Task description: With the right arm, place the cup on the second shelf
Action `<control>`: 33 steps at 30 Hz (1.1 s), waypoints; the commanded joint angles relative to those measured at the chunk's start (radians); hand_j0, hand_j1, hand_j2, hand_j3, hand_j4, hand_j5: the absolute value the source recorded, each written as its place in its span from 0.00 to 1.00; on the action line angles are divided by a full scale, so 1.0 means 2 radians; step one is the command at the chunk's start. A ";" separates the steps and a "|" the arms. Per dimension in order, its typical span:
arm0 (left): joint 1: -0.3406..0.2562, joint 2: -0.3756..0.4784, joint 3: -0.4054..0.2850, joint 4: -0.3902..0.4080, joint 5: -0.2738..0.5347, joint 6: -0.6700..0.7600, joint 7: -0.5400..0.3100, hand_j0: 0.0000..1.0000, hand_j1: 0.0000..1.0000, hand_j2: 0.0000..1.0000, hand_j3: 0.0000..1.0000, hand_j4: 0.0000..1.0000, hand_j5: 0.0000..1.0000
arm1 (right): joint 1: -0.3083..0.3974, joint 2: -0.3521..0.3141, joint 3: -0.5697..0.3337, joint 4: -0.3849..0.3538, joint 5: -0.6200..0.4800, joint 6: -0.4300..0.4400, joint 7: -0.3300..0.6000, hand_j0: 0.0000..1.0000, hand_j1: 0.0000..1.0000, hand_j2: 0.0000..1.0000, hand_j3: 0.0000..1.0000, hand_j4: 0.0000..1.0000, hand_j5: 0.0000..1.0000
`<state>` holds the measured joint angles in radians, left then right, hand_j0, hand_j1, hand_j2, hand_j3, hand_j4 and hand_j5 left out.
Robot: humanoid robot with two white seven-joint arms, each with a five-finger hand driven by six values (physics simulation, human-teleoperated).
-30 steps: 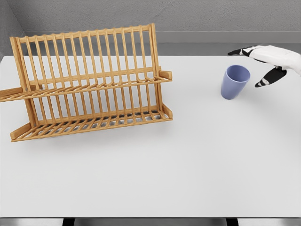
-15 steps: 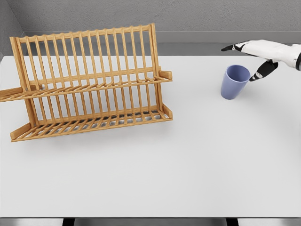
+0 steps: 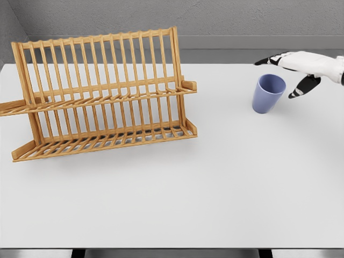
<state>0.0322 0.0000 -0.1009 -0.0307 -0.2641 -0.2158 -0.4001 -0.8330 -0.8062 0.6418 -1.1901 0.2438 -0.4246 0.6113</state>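
White table (image 3: pixel 172 204): wooden rack (image 3: pixel 102 94) left, blue cup (image 3: pixel 268 93) right.

The right robot hand (image 3: pixel 299 69) comes in from the right edge, up high. Its fingers (image 3: pixel 267 61) are spread out wide, thumb pointing down. It holds nothing.

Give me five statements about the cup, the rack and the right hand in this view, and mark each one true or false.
1. The blue cup stands upright on the white table. True.
2. The right hand grips the cup. False: its fingers are spread and the cup stands free beside it.
3. The wooden rack holds a plate. False: both of its shelves are bare.
4. The cup is to the right of the rack. True.
5. The left hand rests on the rack. False: no left hand is in view.
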 commanded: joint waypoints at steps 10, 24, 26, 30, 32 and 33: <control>0.000 0.000 0.000 0.000 0.000 0.000 0.000 1.00 1.00 1.00 1.00 1.00 1.00 | 0.000 0.017 0.015 0.045 -0.001 0.001 0.000 1.00 1.00 1.00 1.00 1.00 1.00; 0.000 0.000 0.000 0.000 0.000 0.000 0.000 1.00 1.00 1.00 1.00 1.00 1.00 | -0.009 0.040 0.015 0.074 0.012 0.002 0.000 1.00 1.00 1.00 1.00 1.00 1.00; 0.000 0.000 0.000 0.000 0.000 0.000 0.000 1.00 1.00 1.00 1.00 1.00 1.00 | -0.012 0.041 0.015 0.076 0.015 0.002 0.000 1.00 1.00 1.00 1.00 1.00 1.00; 0.000 0.000 0.001 0.000 0.000 0.000 0.000 1.00 1.00 1.00 1.00 1.00 1.00 | -0.015 0.046 0.015 0.084 0.020 0.002 0.000 1.00 1.00 1.00 1.00 1.00 1.00; 0.000 0.000 0.000 0.000 0.000 0.000 0.000 1.00 1.00 1.00 1.00 1.00 1.00 | -0.016 0.048 0.015 0.087 0.021 0.002 0.000 1.00 1.00 1.00 1.00 1.00 1.00; 0.000 0.000 0.000 0.000 0.000 0.000 0.000 1.00 1.00 1.00 1.00 1.00 1.00 | -0.016 0.050 0.015 0.088 0.021 0.002 0.000 1.00 1.00 1.00 1.00 1.00 1.00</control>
<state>0.0322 0.0000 -0.1009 -0.0307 -0.2641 -0.2158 -0.4001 -0.8652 -0.7118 0.6728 -1.0202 0.2871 -0.4222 0.6113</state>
